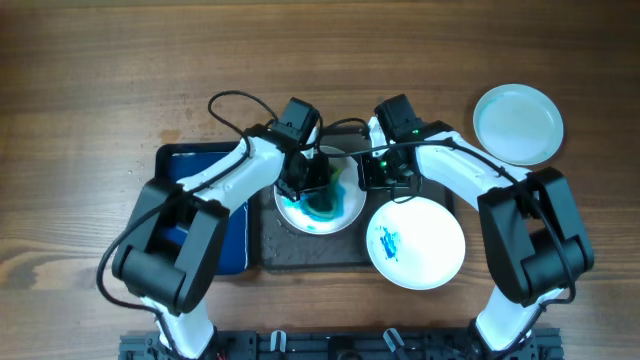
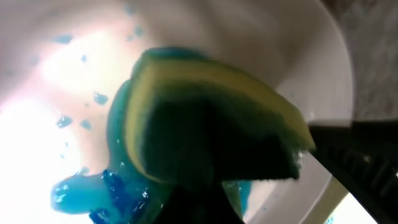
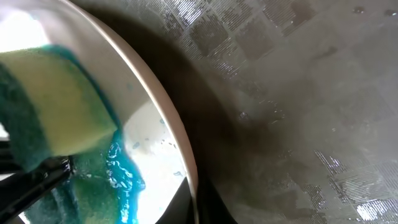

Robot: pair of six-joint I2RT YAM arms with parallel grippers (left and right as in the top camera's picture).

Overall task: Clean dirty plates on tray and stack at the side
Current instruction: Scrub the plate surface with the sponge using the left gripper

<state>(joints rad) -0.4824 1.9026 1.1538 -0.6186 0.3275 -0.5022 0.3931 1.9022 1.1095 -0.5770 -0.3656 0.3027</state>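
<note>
- Left gripper clenched on green-yellow sponge, pressed into the blue-smeared plate.
- Right gripper clenched at that plate's rim, over dark tray.

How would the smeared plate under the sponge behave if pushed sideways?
Likely slippery: the plate is wet with blue liquid. Being shallow and low-rimmed, it would probably slide across the tray rather than tip. It looks stiff, holding shape under the sponge.
</note>
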